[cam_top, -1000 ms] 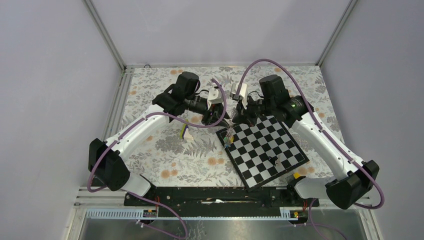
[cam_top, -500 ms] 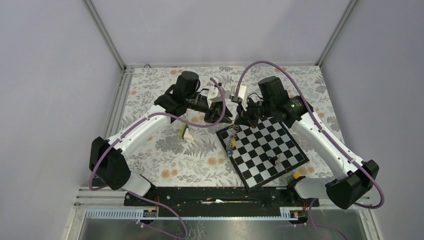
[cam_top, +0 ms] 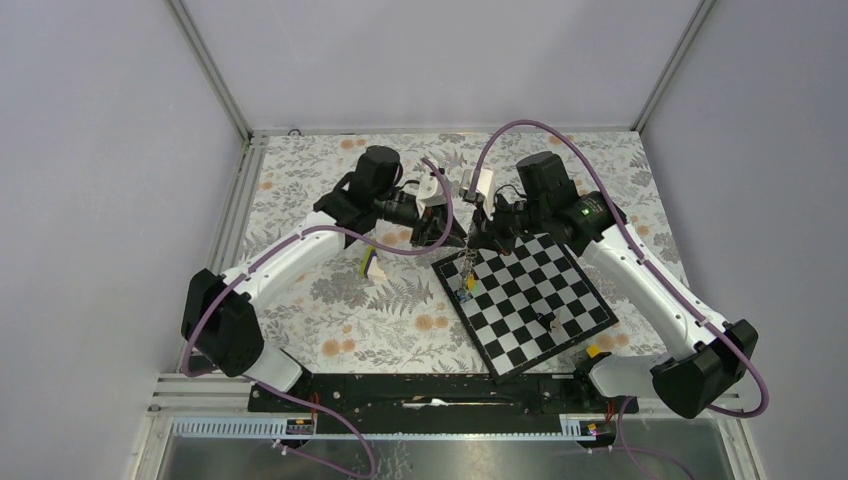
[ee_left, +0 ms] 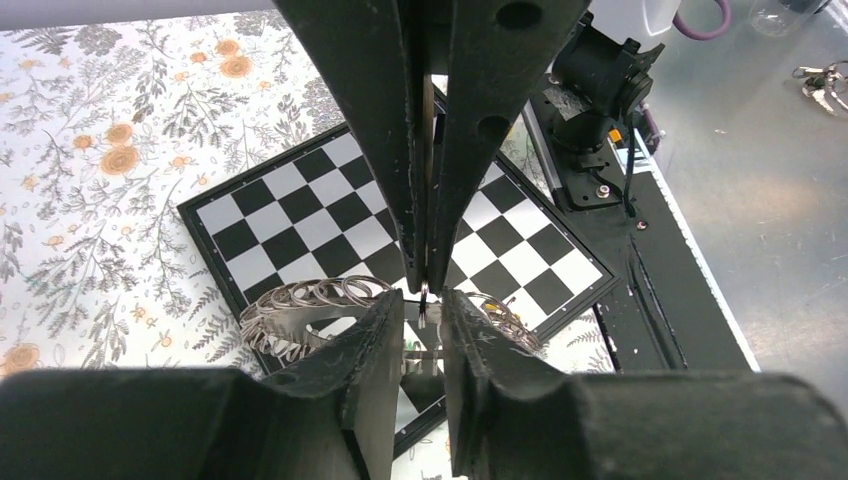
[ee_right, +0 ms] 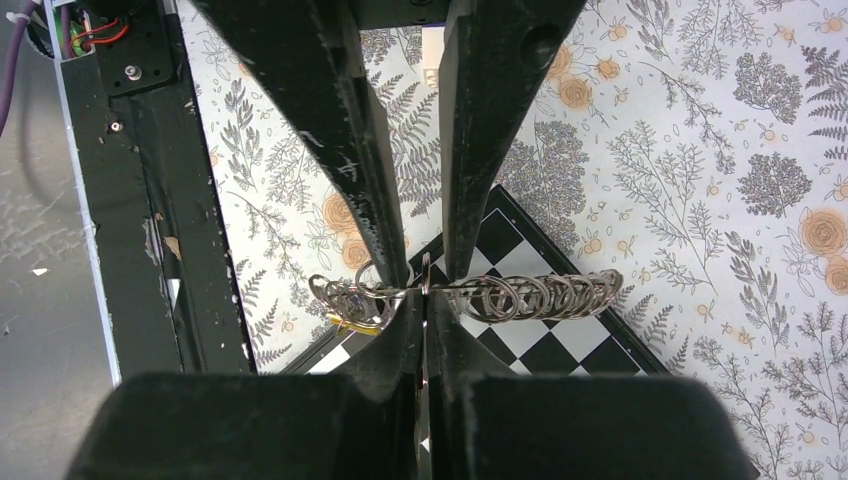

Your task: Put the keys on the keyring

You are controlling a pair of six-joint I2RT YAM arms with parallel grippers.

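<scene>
Top cam: even, diffuse light from overhead, fairly bright; shadows on the floral table barely there, pic sharp throughout, walls flat w/o glare. Wrist cams: the left gripper's fingers sit close to the lens as black, underexposed, soft-focus blobs, same w/ the right one's, while the chessboard behind stays crisp. Small glints on the keyring coils, dull sheen on the metal sheet, mild wide-angle bend at the edges.
</scene>
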